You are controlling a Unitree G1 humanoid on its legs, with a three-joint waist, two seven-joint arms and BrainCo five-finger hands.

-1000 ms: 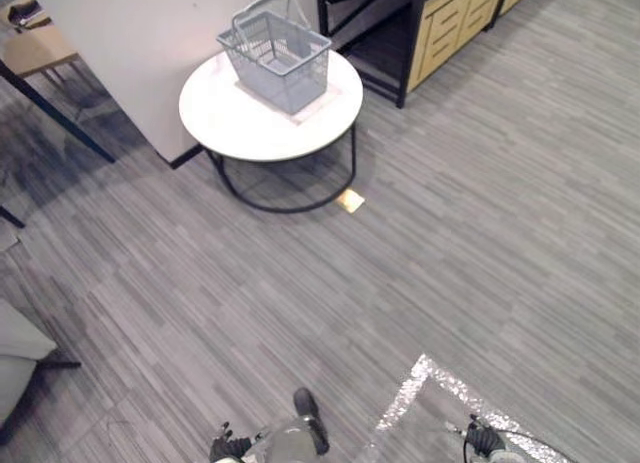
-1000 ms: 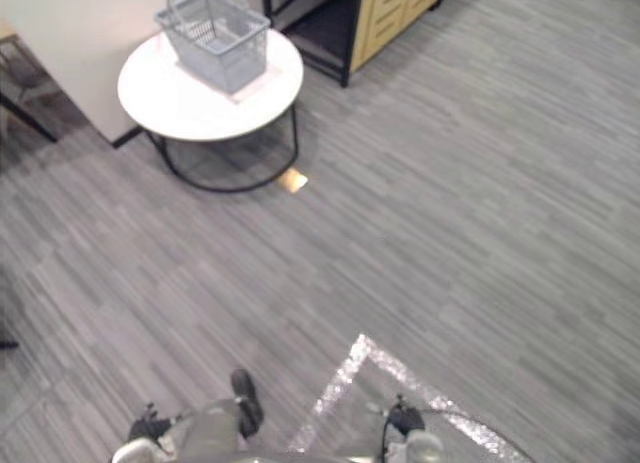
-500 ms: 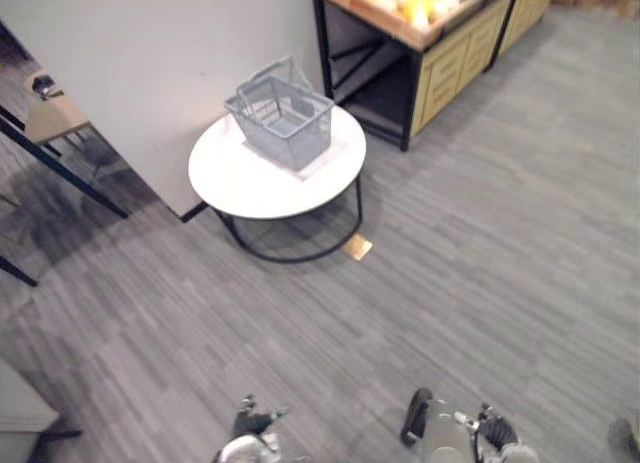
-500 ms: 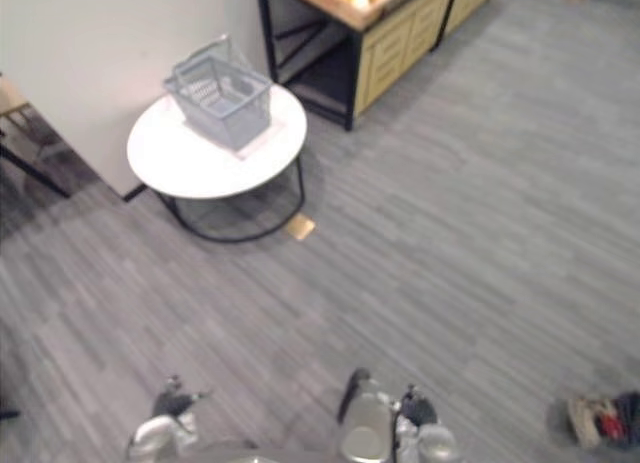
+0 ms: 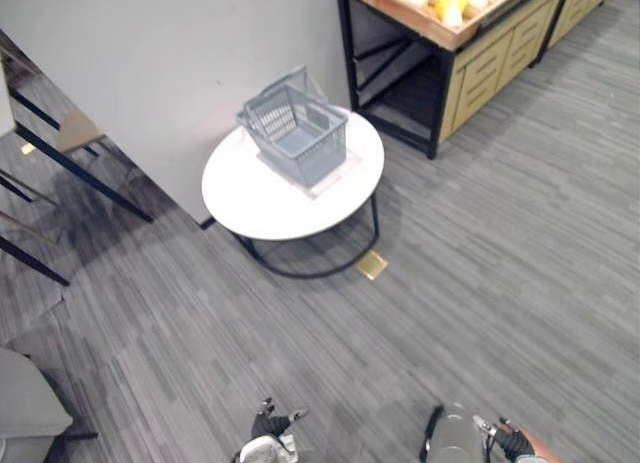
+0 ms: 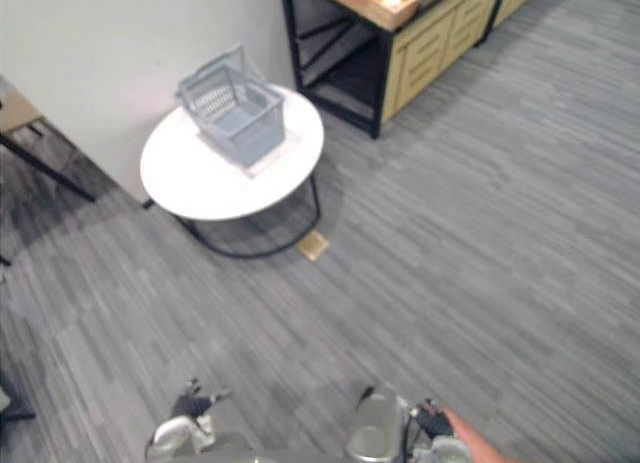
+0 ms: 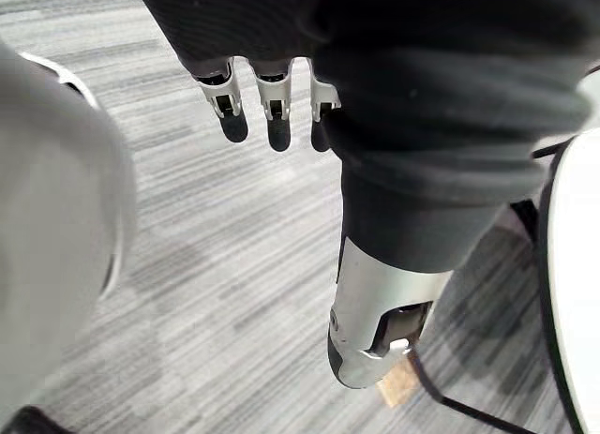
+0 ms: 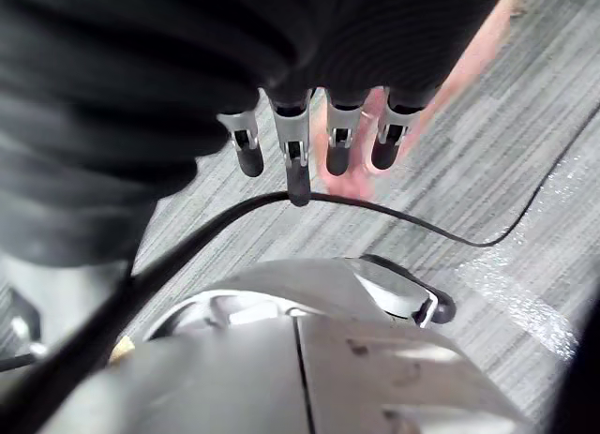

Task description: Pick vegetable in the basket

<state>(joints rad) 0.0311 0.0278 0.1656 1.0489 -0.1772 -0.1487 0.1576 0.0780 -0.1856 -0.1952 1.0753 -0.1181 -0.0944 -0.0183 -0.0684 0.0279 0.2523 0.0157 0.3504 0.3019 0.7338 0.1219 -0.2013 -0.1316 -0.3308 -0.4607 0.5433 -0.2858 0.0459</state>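
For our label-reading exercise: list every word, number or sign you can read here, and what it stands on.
None can be read.
The grey basket, the round white table and the wooden stand show no print; the small tan plate on the floor is too small to tell.
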